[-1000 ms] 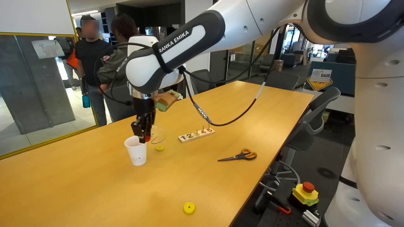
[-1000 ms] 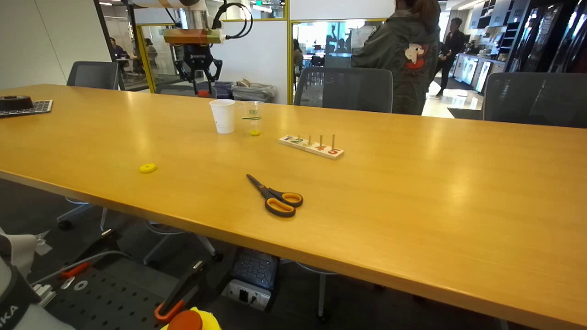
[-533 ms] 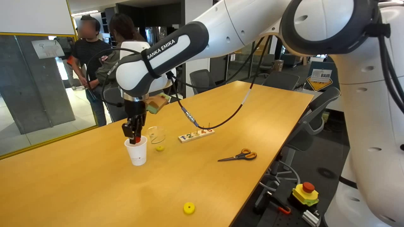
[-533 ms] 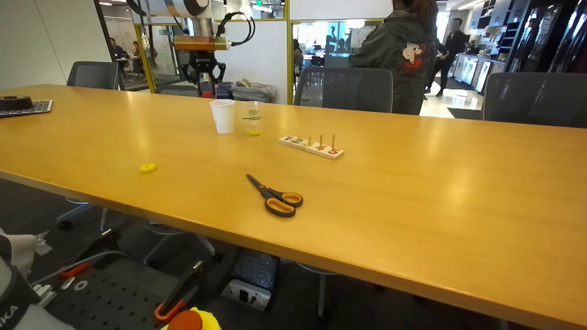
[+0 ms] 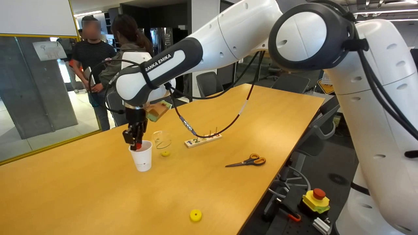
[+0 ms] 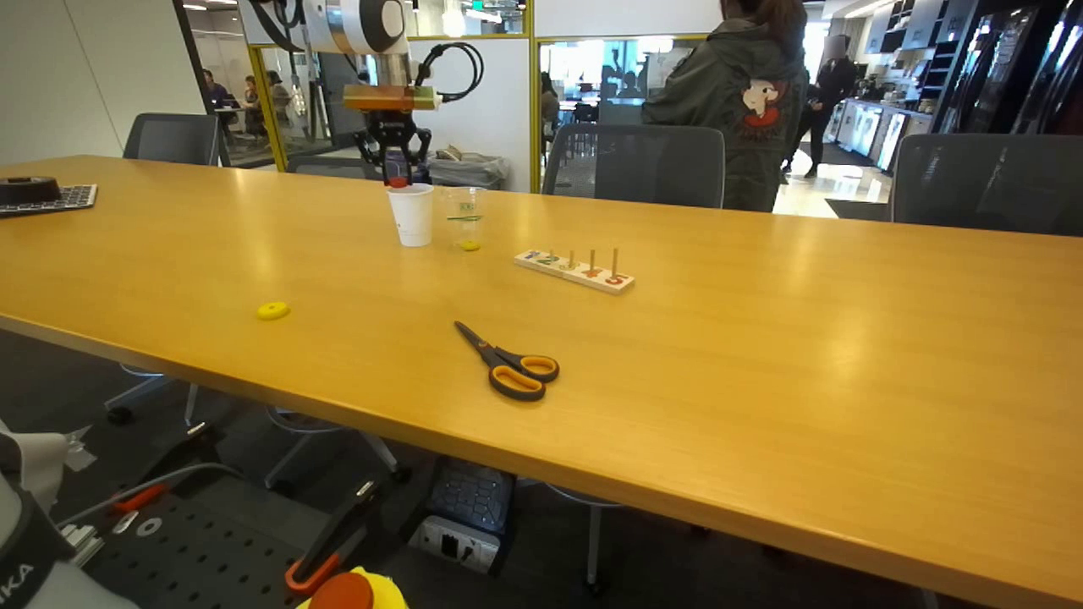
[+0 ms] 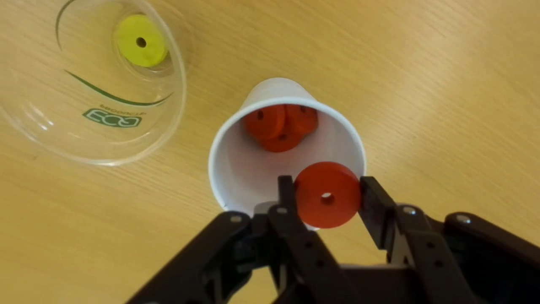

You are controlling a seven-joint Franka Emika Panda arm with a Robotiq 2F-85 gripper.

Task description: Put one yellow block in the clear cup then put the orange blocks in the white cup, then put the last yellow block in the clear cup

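Wrist view: my gripper (image 7: 327, 194) pinches an orange block (image 7: 327, 179) over the white cup (image 7: 238, 177); I should centre it before releasing.

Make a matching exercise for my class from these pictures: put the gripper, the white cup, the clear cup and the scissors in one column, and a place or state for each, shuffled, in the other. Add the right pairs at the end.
Things
1. gripper
2. white cup
3. clear cup
4. scissors

Places or states
A. several orange blocks inside
B. lying on the table, with orange in the handles
C. closed on a single orange block
D. one yellow block inside, at the bottom

Right pairs
1-C
2-A
3-D
4-B
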